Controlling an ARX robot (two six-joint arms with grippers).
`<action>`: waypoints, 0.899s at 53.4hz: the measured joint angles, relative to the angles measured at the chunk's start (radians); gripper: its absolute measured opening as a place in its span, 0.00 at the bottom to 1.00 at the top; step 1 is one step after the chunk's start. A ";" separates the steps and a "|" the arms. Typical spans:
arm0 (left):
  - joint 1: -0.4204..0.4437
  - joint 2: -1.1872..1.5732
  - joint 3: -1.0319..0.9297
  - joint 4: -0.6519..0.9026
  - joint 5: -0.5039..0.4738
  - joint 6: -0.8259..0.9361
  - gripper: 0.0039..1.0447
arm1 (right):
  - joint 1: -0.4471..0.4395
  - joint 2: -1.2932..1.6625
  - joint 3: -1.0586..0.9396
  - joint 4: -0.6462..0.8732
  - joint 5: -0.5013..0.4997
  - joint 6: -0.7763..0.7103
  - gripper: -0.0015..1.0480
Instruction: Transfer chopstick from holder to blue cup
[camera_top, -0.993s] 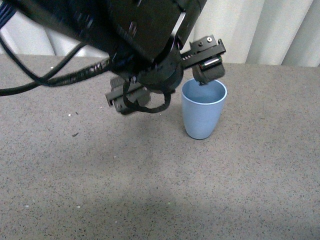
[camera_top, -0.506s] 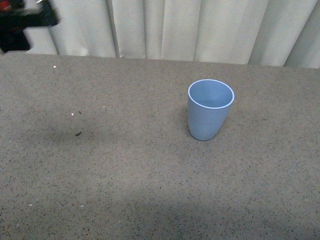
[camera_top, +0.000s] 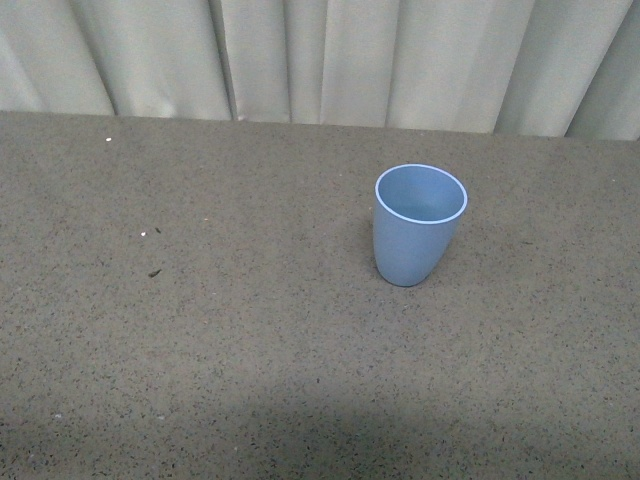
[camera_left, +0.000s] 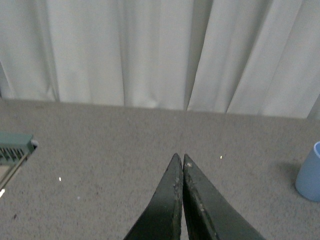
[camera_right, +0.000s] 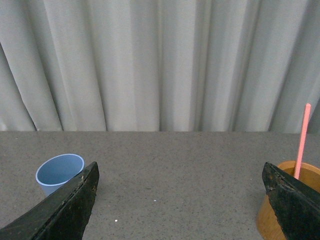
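The blue cup (camera_top: 418, 224) stands upright and empty on the grey speckled table (camera_top: 200, 330); it also shows in the right wrist view (camera_right: 59, 173) and at the edge of the left wrist view (camera_left: 310, 172). One coral-red chopstick (camera_right: 301, 141) stands upright in a brown round holder (camera_right: 280, 205) in the right wrist view. My right gripper (camera_right: 180, 185) is open wide and empty, with the cup beside one finger and the holder behind the other. My left gripper (camera_left: 179, 161) is shut and empty above the bare table. Neither arm shows in the front view.
Pale pleated curtains (camera_top: 330, 60) hang behind the table's far edge. A teal-rimmed flat object (camera_left: 15, 150) lies at the edge of the left wrist view. A few small specks (camera_top: 154, 272) dot the table.
The black arm that hung over the cup a second ago has pulled away to the upper left and left the front view. The cup stays upright in place.
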 joint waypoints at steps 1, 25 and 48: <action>0.000 -0.047 0.000 -0.036 0.000 0.000 0.03 | 0.000 0.000 0.000 0.000 0.001 0.000 0.91; 0.001 -0.140 0.000 -0.091 0.000 0.000 0.26 | 0.000 0.000 0.000 0.000 0.000 0.000 0.91; 0.001 -0.141 0.000 -0.092 0.000 0.002 0.93 | -0.100 1.233 0.305 0.664 0.259 0.066 0.91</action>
